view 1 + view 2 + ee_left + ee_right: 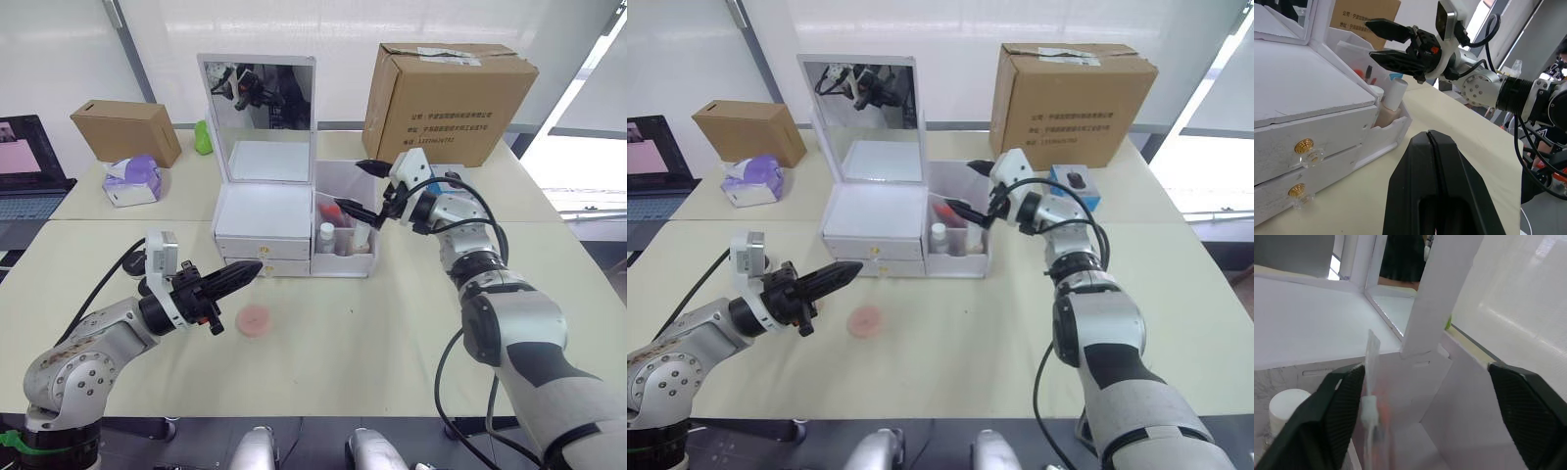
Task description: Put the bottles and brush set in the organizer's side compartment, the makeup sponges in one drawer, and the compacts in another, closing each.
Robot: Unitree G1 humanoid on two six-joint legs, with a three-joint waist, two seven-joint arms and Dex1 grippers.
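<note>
White organizer (265, 230) with both drawers shut; bottles (326, 237) stand in its side compartment (345, 257). Right claw (368, 191), spread wide and empty, hovers over that compartment. Left claw (250, 274), closed on nothing, sits near the pink sponge (257, 319) on the tabletop (392, 333).

Left gripper (257, 268) fingers together; right gripper (361, 191) fingers spread.

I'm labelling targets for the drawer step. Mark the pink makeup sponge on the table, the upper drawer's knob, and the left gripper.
Pink makeup sponge (257, 319), left eye view, centre of its top face.
Upper drawer's knob (1305, 147), left wrist view, gold centre.
Left gripper (252, 271), left eye view, tips of its shut fingers.
</note>
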